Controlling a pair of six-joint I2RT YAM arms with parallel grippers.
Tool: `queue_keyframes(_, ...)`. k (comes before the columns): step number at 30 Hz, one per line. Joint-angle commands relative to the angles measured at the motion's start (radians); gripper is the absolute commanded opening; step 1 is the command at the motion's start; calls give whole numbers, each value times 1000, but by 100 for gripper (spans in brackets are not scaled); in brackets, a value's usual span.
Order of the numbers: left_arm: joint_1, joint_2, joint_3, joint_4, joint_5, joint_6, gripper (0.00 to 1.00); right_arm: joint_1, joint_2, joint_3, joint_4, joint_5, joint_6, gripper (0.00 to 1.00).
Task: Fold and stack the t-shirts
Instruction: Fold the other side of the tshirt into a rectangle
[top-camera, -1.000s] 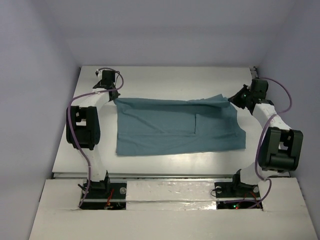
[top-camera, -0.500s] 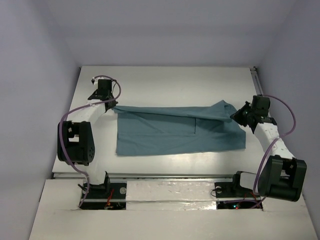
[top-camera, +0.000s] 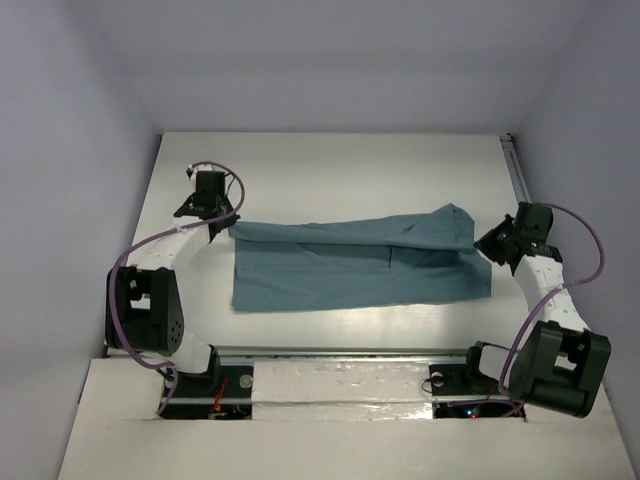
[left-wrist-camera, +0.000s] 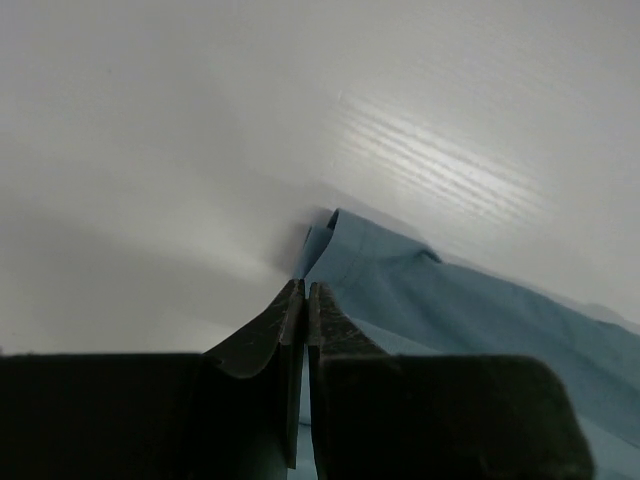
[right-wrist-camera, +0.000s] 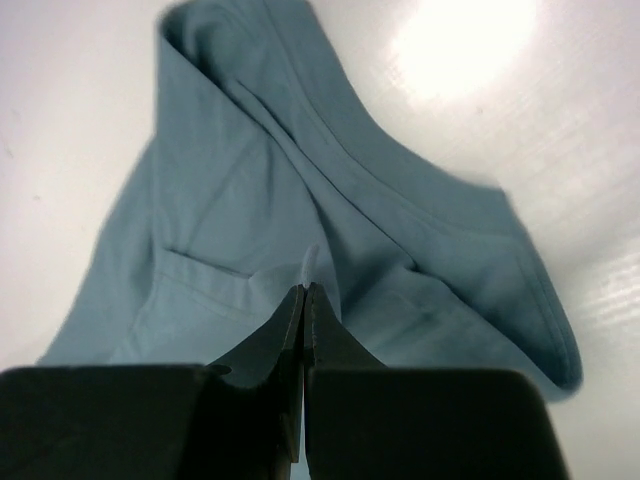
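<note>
T-shirt (top-camera: 350, 268): teal, plain, spread widthwise across mid desk (top-camera: 330, 165), between the two arms. Near edge lies flat on desk. Far edge is drawn up into a ridge running L to R, and the far-right corner is bunched into a peak.

Left jaws: closed, pinching far-left corner of t-shirt. Left wrist view shows cloth meeting the tips, w/ a thin teal strip in the slit between them.

Right jaws: closed, pinching cloth at right end of the ridge. Right wrist view shows a fold rising into the tips, fabric fanning away beyond, hem visible.

Left arm (top-camera: 145, 310) is bent at desk's left side, right arm (top-camera: 560, 365) at right side
</note>
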Motion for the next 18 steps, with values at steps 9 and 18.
queue_keyframes(9,-11,-109,-113,-42,39,-13,13,-7,-125,-103,-169,68,19,18)
queue_keyframes(18,-11,-298,-71,-88,1,21,61,13,-150,-14,-96,-138,-50,4)
